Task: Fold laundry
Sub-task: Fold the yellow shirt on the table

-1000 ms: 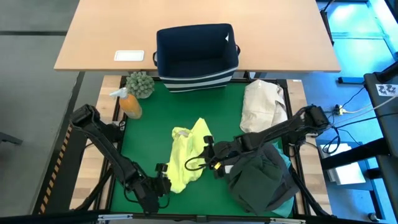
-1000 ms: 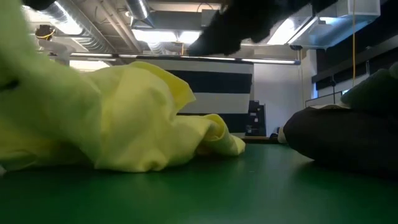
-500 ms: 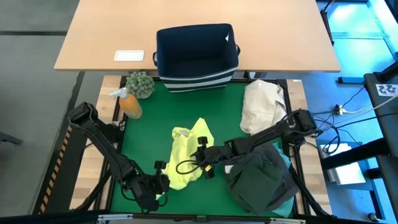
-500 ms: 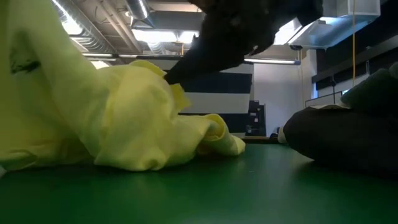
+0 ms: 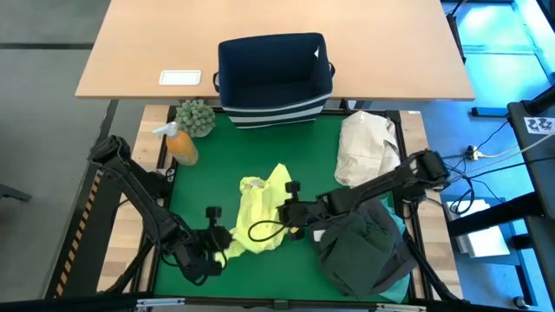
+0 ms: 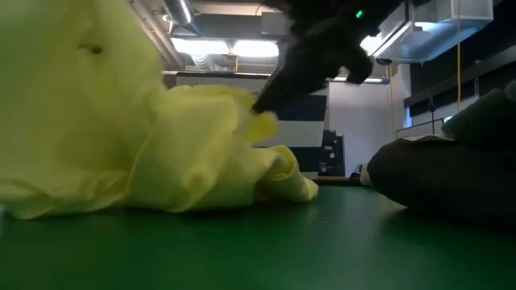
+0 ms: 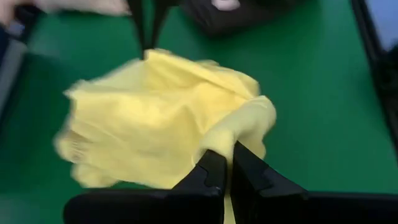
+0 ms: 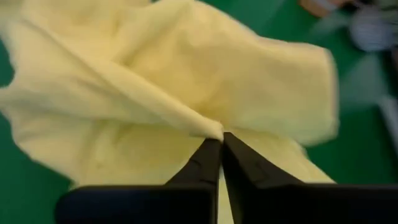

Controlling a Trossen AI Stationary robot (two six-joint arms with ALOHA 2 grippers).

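Observation:
The bright yellow-green shirt (image 5: 257,217) lies crumpled on the green mat (image 5: 208,173), with its near-left end raised. My left gripper (image 5: 220,240) is shut on that end, and it shows in the left wrist view (image 7: 226,163). My right gripper (image 5: 284,217) is shut on the shirt's right side, seen in the right wrist view (image 8: 220,144) and the low view (image 6: 262,109). A heap of dark garments (image 5: 364,247) rests on the mat at the near right, with a turquoise edge (image 5: 400,223) showing beside it. My left gripper pinches a bunched, rolled edge of the shirt (image 7: 244,127) between its two fingers, slanting down from the near left. That end is lifted off the mat, and the rest of the shirt sags away from the fingers onto the mat. My right gripper pinches a raised fold of the shirt (image 8: 200,127) between its two fingertips, slanting down from the table's right side. The cloth fans out from the fingertips, and its lower part lies on the mat (image 6: 282,181).
A navy bin with a striped base (image 5: 275,78) stands at the mat's far edge. A cream bundle (image 5: 368,147) lies at the far right. An orange bottle (image 5: 181,146) and a small plant (image 5: 196,117) stand at the far left. Bare mat lies between the shirt and the bin.
My left gripper has risen and gone toward the far edge, drawing the shirt's near-left end up off the mat. My right gripper has tipped down onto the shirt's right side and shut on a fold there. The shirt's middle has stayed on the mat.

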